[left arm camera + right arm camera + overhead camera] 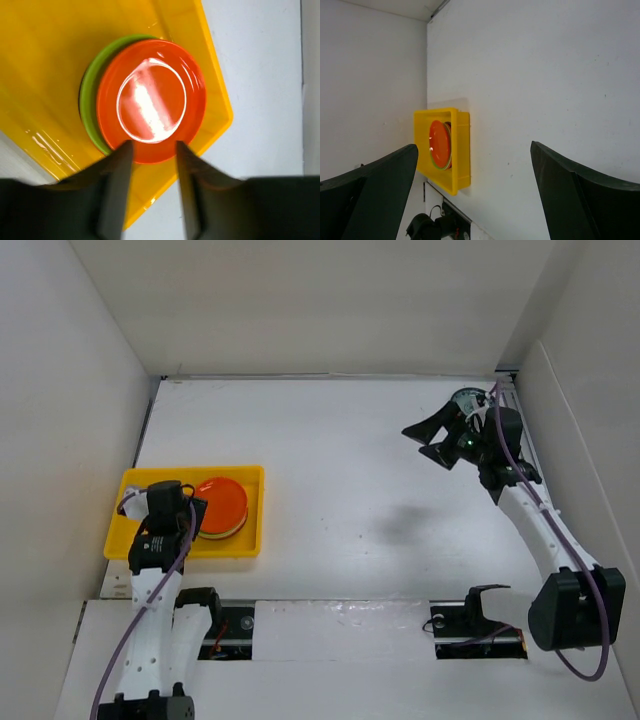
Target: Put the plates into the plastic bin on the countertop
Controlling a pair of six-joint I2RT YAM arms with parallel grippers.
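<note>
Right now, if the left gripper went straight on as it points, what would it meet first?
Probably the orange plate, at its near rim, atop the stack in the yellow bin; depth unclear.

The plastic bin (200,552) sits close beside the left wall (70,440), so the way in is from the right or from above. Inside it, the plates (222,505) are stacked in the right half, and the left gripper (190,512) hangs over them with its fingers apart. Bare bin floor shows left of the stack, probably room for another, though the arm hides most of it from above. The countertop (340,460) between the bin and the right gripper (426,440) gives wide passage. That gripper is spread wide near the right wall (590,440).
</note>
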